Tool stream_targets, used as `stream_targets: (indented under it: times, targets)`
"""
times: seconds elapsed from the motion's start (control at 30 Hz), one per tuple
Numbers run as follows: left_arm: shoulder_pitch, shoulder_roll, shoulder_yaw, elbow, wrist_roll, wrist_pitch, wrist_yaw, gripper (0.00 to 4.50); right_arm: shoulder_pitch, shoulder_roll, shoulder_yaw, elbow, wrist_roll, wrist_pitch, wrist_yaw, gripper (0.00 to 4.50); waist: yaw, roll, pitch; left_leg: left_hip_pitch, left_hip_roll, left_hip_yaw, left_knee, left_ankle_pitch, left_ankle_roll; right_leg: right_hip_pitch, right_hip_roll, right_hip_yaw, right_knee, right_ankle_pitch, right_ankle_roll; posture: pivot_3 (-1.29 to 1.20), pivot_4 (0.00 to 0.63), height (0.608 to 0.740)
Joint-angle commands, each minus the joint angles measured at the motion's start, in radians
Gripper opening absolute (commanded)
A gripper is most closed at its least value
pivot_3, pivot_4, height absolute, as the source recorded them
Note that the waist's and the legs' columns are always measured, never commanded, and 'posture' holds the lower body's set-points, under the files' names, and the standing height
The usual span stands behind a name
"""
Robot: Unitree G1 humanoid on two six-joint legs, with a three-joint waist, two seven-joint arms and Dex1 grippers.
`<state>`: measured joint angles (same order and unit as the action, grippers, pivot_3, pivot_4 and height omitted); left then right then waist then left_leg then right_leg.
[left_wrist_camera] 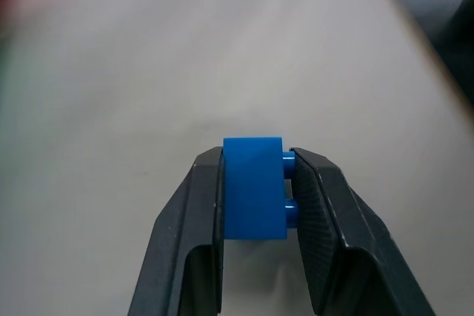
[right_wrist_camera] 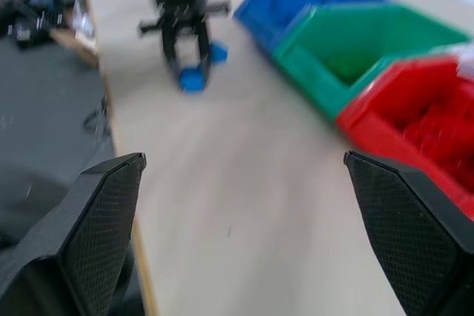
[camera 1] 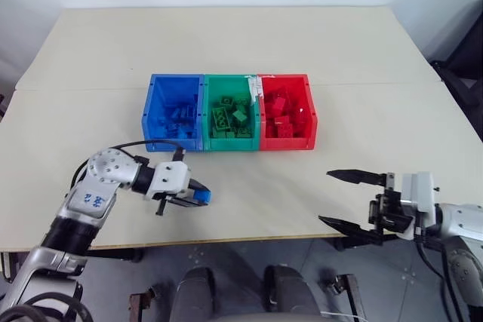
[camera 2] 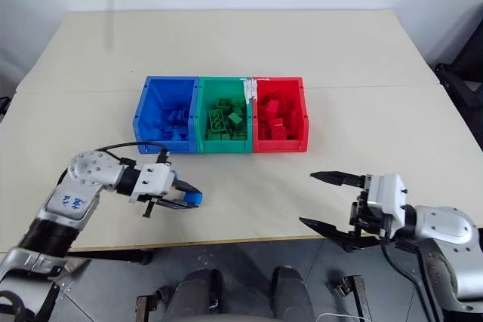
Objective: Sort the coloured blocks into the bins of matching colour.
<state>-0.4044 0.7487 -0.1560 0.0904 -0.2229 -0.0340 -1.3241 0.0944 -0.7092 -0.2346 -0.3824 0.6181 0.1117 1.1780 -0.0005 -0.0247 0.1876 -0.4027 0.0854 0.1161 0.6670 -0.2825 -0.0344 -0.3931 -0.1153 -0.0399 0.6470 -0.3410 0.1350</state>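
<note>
Bins (camera 1: 230,113): three in one row, blue, green, red, each holding matching blocks. Left gripper (camera 1: 198,197), at seven o'clock from them, jaws pinching one blue block (left_wrist_camera: 254,187) above the table (camera 1: 226,43). Right gripper (camera 1: 349,199) jaws spread, empty.

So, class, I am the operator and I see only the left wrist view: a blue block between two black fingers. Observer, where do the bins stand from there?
Observer: The blue bin stands just beyond the left pincer, first in a joined row.
Operator: Which bins come after it?
Observer: The green bin in the middle, then the red bin.
Operator: Are they empty?
Observer: No, each already holds blocks of its own colour.
Operator: And the other arm?
Observer: The right pincer hangs wide open at the table's near edge, holding nothing.
</note>
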Motion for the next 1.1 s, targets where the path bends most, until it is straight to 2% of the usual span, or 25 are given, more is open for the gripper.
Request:
stream_targets:
  times: [0.03,0.1,0.27,0.4,0.6,0.8,0.93,1.0,1.1]
  targets:
    - [0.036,0.012,0.216,-0.066,-0.196,0.106,0.07,0.94,-0.079,0.053,0.039,-0.017,0.031,0.018,-0.062,4.5,-0.002,0.0,0.0,0.0,0.0,0.0,0.0,0.0,0.0,0.0,0.0,0.0,0.0,0.0,0.0,0.0,0.15,0.74]
    - [0.029,0.005,0.314,-0.094,-0.284,0.196,0.141,0.94,-0.131,0.084,0.051,-0.004,0.033,0.028,-0.095,4.5,-0.004,0.0,0.0,0.0,0.001,0.0,0.0,0.0,0.0,0.0,0.0,0.0,0.0,0.0,0.0,0.0,0.15,0.74]
    - [-0.074,-0.03,0.363,-0.067,-0.268,0.312,0.336,0.94,-0.21,0.132,0.043,0.016,0.035,0.046,-0.175,4.5,0.011,0.0,0.0,0.0,-0.001,-0.001,0.001,-0.001,0.001,0.001,0.0,0.0,0.001,0.0,0.0,0.0,0.15,0.74]
    - [-0.202,-0.073,0.33,0.032,-0.169,0.38,0.52,0.94,-0.23,0.138,0.051,0.007,0.031,0.054,-0.199,4.5,0.022,0.0,0.0,-0.001,-0.001,-0.001,0.0,0.0,0.0,0.0,0.0,0.0,-0.001,0.001,0.001,0.0,0.15,0.74]
    - [-0.298,-0.093,0.239,0.181,-0.049,0.349,0.552,0.94,-0.22,0.13,0.048,-0.026,0.031,0.064,-0.216,4.5,0.023,0.0,0.0,-0.001,-0.001,0.001,-0.001,0.0,-0.001,0.0,0.0,0.0,-0.002,0.001,0.001,0.0,0.15,0.74]
    - [-0.295,-0.093,0.243,0.161,-0.077,0.362,0.484,2.89,-0.206,0.134,0.048,-0.036,0.027,0.056,-0.225,4.5,0.022,-0.001,0.0,-0.002,0.0,0.002,-0.002,0.0,-0.001,-0.002,0.001,0.0,-0.002,0.001,0.002,0.0,0.15,0.74]
    - [-0.257,-0.043,0.285,0.166,-0.069,0.32,0.465,4.14,-0.205,0.134,0.058,-0.022,0.026,0.044,-0.203,4.5,0.02,-0.001,0.0,-0.002,0.0,0.002,-0.001,0.0,-0.001,-0.002,0.0,0.0,-0.002,0.001,0.002,0.0,0.15,0.74]
    - [-0.219,-0.016,0.315,0.152,-0.088,0.286,0.434,4.48,-0.206,0.126,0.061,-0.013,0.027,0.042,-0.179,4.5,0.015,-0.001,0.0,-0.001,0.0,0.002,-0.002,0.0,-0.001,-0.002,0.0,0.0,-0.002,0.001,0.002,0.0,0.15,0.74]
    - [-0.079,0.035,0.418,0.126,-0.165,0.179,0.293,4.48,-0.216,0.102,0.079,0.026,0.013,0.023,-0.098,4.5,0.003,0.0,0.0,-0.001,0.0,0.003,-0.003,0.0,-0.002,-0.002,0.0,0.0,-0.002,0.001,0.002,0.0,0.15,0.74]
